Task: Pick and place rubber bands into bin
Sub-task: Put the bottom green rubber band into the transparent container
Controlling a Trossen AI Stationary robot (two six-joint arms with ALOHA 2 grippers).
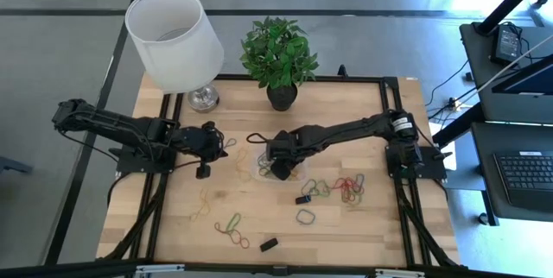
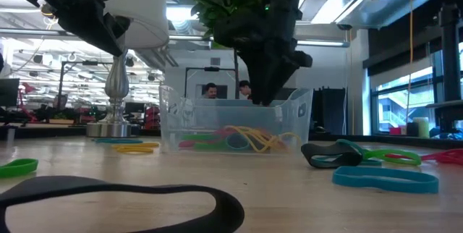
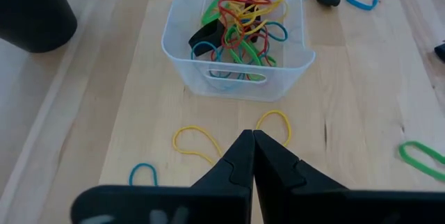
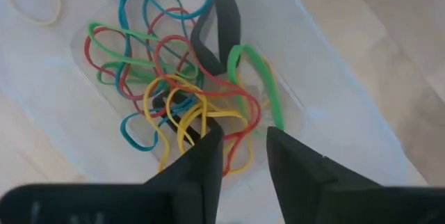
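Here the wooden surface (image 1: 173, 217) carries a white lamp (image 1: 175, 28) at its far left corner and a potted plant (image 1: 278, 52) at the middle of its far edge. The right arm reaches from its base at the right edge across toward the centre, bent down at the wrist, so that the right pincer (image 4: 243, 158) hangs over the bin (image 3: 191, 78), its tips just above the tangle inside. Its two dark fingers stand a little apart and grip nothing. The left arm stretches from the left edge toward the middle, and the left pincer (image 3: 252, 144) is poised well above the wood a little to the left of the bin. Its fingers are pressed together with nothing between them.

The bin, a clear tub, sits near the centre of the surface, just in front of the plant. Inside lie rubber bands (image 4: 174, 92) in red, yellow, green, blue and black, piled loosely. Other bands lie loose on the wood: a cluster (image 1: 337, 189) toward the right edge, two yellow loops (image 3: 201, 140) between the left pincer and the bin, and a few (image 1: 232, 226) nearer the front edge.
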